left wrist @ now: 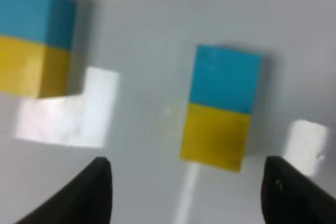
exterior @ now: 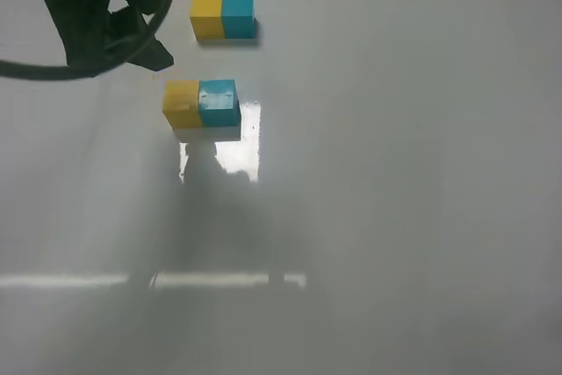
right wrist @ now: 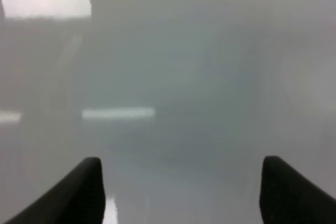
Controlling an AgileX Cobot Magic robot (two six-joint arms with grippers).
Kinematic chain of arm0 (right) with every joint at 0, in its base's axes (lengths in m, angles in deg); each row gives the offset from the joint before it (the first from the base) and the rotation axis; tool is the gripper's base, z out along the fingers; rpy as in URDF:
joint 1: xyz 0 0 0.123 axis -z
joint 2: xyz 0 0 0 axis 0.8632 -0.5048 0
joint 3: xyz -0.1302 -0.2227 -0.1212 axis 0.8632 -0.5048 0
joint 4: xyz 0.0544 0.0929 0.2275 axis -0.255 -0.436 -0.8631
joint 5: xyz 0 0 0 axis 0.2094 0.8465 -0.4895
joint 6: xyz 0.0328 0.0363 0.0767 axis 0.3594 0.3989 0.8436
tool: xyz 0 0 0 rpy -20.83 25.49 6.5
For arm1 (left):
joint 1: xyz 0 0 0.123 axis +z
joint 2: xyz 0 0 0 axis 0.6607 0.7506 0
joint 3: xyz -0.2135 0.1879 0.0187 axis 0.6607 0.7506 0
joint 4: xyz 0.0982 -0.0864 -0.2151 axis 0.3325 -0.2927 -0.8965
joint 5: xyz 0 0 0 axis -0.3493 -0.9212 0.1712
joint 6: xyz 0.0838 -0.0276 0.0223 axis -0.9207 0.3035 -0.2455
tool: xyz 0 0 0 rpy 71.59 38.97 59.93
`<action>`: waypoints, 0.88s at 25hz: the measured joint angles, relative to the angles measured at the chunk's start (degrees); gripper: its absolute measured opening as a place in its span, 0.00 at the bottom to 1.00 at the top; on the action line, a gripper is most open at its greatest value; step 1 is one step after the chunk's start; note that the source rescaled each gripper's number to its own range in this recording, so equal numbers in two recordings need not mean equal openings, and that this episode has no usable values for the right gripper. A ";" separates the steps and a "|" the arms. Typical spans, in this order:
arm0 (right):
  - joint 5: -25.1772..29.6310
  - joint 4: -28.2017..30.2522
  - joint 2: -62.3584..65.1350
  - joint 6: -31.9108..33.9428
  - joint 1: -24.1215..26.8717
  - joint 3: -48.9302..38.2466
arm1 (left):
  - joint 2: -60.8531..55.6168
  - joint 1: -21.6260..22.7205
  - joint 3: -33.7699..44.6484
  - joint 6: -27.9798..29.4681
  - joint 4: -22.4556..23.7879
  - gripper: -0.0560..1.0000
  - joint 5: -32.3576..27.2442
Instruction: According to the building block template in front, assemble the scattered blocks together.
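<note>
Two loose cubes, yellow cube (exterior: 182,104) touching teal cube (exterior: 219,102), template (exterior: 223,16) just beyond, my left claw (left wrist: 186,192) spread wide and empty, tips cropped, right claw (right wrist: 181,190) agape over bare blurred table (exterior: 404,173).

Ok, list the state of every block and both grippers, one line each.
Yellow-and-teal two-cube template bar: joined, flat on the table, untouched.
Loose mustard-yellow cube: on the table, flush against the teal cube, not held.
Loose teal-blue cube: on the table, flush against the yellow cube, not held.
Left gripper: open, empty.
Right gripper: open, empty, over bare table.
</note>
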 joint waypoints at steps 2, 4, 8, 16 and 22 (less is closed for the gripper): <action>0.00 0.00 0.00 0.00 0.00 0.00 | -2.59 0.00 0.00 5.43 5.63 0.77 0.00; 0.00 0.00 0.00 0.00 0.00 0.00 | -5.29 0.00 0.00 9.83 11.55 0.78 -0.69; 0.00 0.00 0.00 0.00 0.00 0.00 | -10.45 0.68 0.11 14.65 16.62 0.78 -3.30; 0.00 0.00 0.00 0.00 0.00 0.00 | -24.42 9.90 10.94 23.05 18.81 0.78 -3.66; 0.00 0.00 0.00 0.00 0.00 0.00 | -39.03 23.22 26.83 25.84 13.59 0.77 -3.78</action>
